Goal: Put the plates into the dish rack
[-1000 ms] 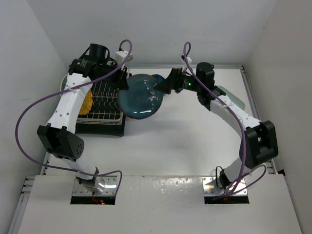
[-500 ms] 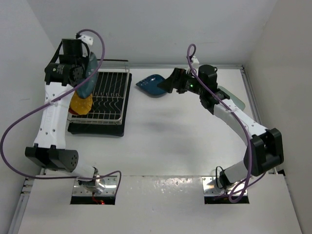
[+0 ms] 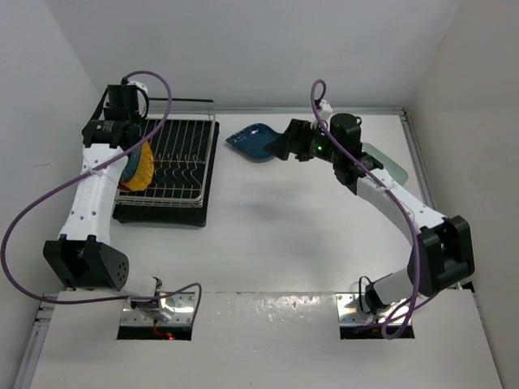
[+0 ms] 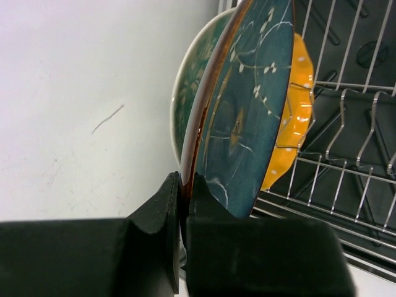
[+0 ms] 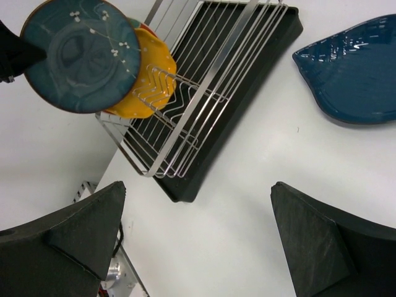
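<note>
My left gripper [image 3: 130, 147] is shut on the rim of the teal round plate [image 4: 247, 105], holding it on edge at the left end of the dish rack [image 3: 174, 162]. The plate shows in the right wrist view [image 5: 77, 52] too. The yellow scalloped dotted plate [image 4: 294, 117] stands in the rack close beside it. Another round plate with a pale rim [image 4: 180, 105] is on its other side. My right gripper [image 3: 280, 144] is open and empty beside the dark blue leaf-shaped plate [image 3: 253, 139], which lies flat on the table.
The pale mint plate [image 3: 383, 158] lies at the back right, partly under my right arm. The rack sits on a black drip tray [image 5: 204, 167] at the table's left, close to the side wall. White walls close in the back and sides.
My left gripper has carried the teal plate from mid-table, near the right gripper, left to the rack and brought it beside the yellow plate. The right gripper has stayed open near the blue plate.
</note>
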Robot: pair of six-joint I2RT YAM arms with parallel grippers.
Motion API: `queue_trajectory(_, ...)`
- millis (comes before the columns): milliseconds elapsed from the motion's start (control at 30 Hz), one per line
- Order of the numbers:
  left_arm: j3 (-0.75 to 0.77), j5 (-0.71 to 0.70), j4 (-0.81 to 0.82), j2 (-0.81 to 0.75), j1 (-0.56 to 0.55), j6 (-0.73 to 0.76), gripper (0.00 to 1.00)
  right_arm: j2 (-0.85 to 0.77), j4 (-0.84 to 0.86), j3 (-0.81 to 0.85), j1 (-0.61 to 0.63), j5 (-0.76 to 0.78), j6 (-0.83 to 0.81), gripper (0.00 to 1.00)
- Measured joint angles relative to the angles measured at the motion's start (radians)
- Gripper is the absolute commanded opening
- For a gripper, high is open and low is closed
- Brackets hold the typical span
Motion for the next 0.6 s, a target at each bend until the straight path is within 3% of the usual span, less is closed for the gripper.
queue_trajectory(367, -0.038, 0.072, 0.024, 0.000, 0.071, -0.029, 0.00, -0.029, -0.012, -0.016, -0.011, 0.002, -0.011, 1.00)
queue_trajectory(600, 0.053, 0.106, -0.014, 0.016, 0.071, -0.040, 0.00, -0.028, -0.019, -0.016, -0.012, 0.000, -0.015, 1.00)
